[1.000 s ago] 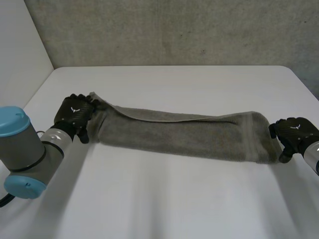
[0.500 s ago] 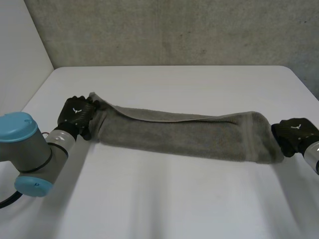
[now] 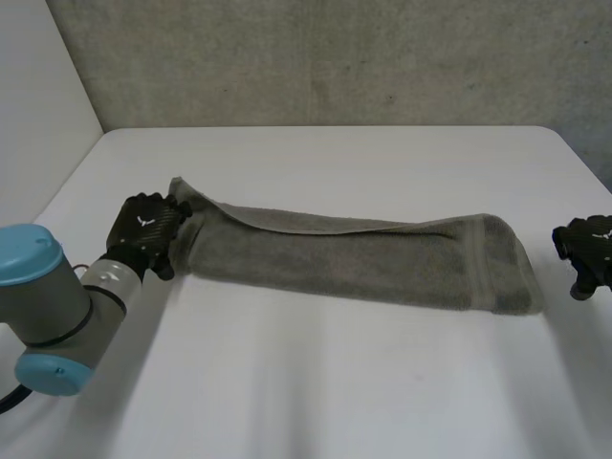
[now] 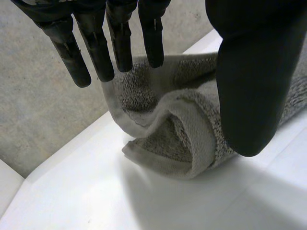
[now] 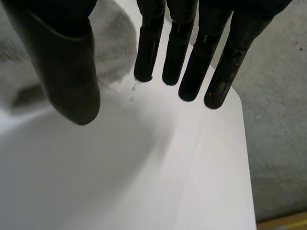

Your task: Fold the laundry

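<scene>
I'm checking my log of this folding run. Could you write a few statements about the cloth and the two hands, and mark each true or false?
1. The long grey-brown terry towel lies stretched out across the white table. True.
2. The black right hand is clamped on the towel's end. False: it is apart from the towel, with its fingers straight.
3. The black left hand is at the towel's other end. True.
4. The left hand's fingers are curled into a fist. False: its wrist view shows them straight, above the towel's end.
</scene>
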